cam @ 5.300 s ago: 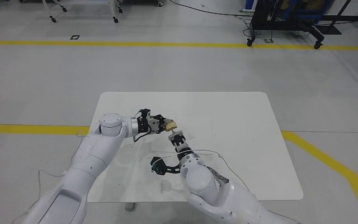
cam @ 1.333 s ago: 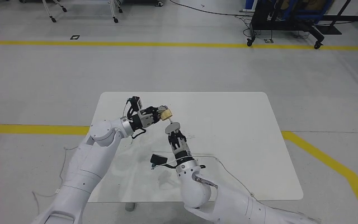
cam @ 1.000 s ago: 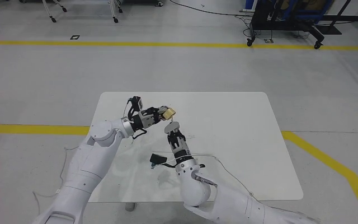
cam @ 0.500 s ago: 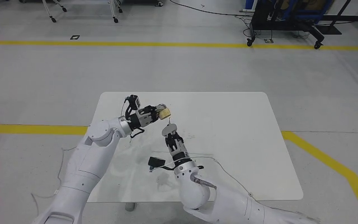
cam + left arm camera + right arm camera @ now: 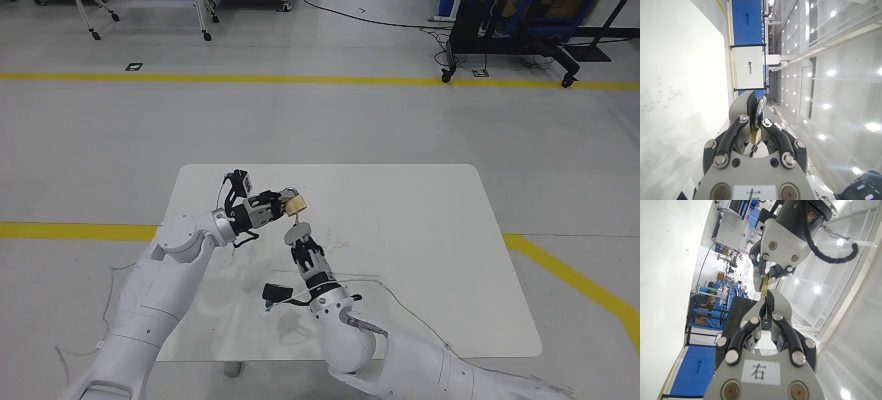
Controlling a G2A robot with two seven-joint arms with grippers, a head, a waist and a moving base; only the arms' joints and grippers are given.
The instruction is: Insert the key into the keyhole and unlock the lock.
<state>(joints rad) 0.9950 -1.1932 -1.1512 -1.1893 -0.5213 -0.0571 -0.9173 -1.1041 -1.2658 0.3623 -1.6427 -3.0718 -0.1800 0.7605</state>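
Brass lock: the lock [image 5: 294, 203] is held in the air above the white table [image 5: 420, 200]. One brass end faces the other arm, probably so the keyhole is offered up rather than lying flat.
Left fingers: the left gripper [image 5: 755, 106] is clamped on the lock. A silver part, likely the shackle, and the brass body both sit between its fingers.
Right fingers: the right gripper [image 5: 765, 298] is pinched closed. A dark sliver between its pads is probably the key [image 5: 763, 313], and most of it is hidden.
Why 2 arms: judging by how they face each other, 1 arm steadies the lock off the table while the other lines the key up with it.
Left arm pose: the elbow is bent and the forearm reaches over the left part of the table. The gripper points sideways toward the table's middle.
Right arm pose: the forearm rises from the near edge. The gripper points away from the robot, straight at the lock, with its tips just beside the brass end.
Contact: I cannot tell whether the key's tip is already inside the keyhole, because the fingers cover that spot.
Stage: this looks like the lining-up or insertion step, and the unlocking turn appears not yet done.
Next need: a straight push along the key's length, with the lock held firm against it.
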